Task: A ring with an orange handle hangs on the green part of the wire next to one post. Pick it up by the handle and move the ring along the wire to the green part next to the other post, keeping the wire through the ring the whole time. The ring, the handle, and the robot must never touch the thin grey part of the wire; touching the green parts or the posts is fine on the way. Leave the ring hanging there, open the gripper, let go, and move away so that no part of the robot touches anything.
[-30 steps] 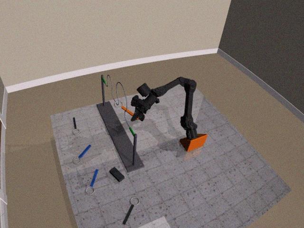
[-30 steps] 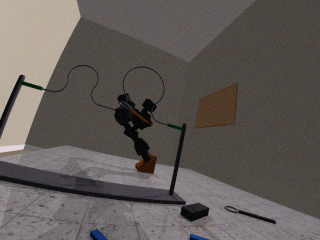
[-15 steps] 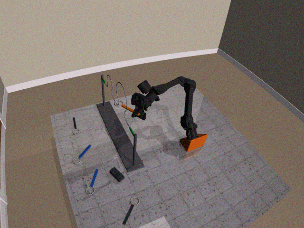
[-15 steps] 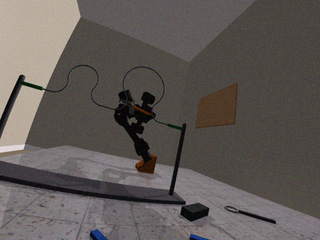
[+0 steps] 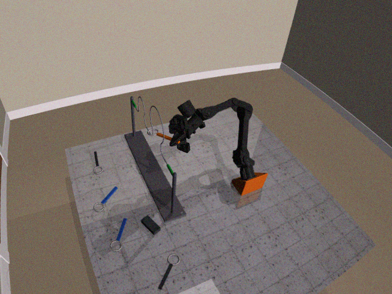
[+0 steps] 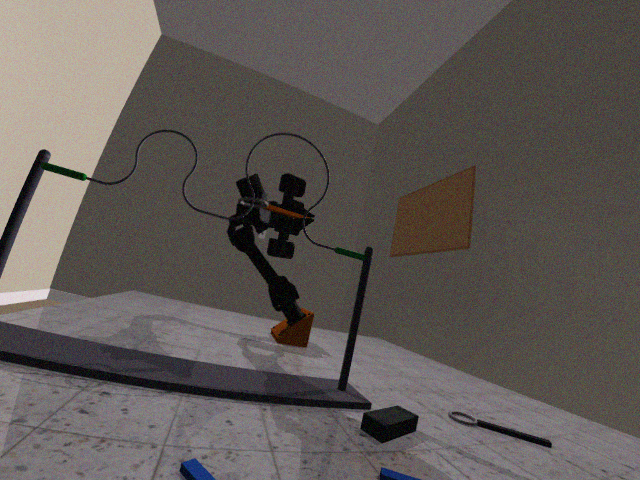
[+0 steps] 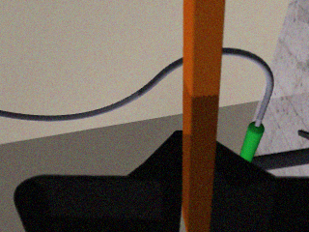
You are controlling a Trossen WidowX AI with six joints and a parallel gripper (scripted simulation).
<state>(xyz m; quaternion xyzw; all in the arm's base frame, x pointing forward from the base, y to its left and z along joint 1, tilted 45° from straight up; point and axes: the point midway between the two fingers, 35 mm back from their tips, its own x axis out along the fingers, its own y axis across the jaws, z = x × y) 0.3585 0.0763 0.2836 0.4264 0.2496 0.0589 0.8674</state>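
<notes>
The ring (image 5: 148, 133) is around the grey wire (image 5: 153, 106) (image 6: 283, 134) (image 7: 53, 118), low beside the tall round loop, on the side toward the far post (image 5: 133, 120) (image 6: 20, 211). Whether it touches the wire cannot be told. Its orange handle (image 5: 163, 136) (image 6: 284, 210) (image 7: 203, 72) points toward the arm. My gripper (image 5: 178, 142) (image 7: 187, 138) is shut on the handle's outer end. In the exterior view the handle lies behind the loop. One green part (image 5: 134, 103) (image 6: 64, 171) is at the far post, another green part (image 5: 170, 169) (image 6: 349, 253) at the near post (image 5: 173, 193) (image 6: 355, 320).
The dark base plank (image 5: 148, 167) (image 6: 206, 374) lies under the wire. A black block (image 5: 150, 225) (image 6: 388, 423) lies beside its near end. Blue-handled rings (image 5: 109, 195) (image 5: 120, 229) and black-handled rings (image 5: 96, 158) (image 5: 165, 275) lie on the table.
</notes>
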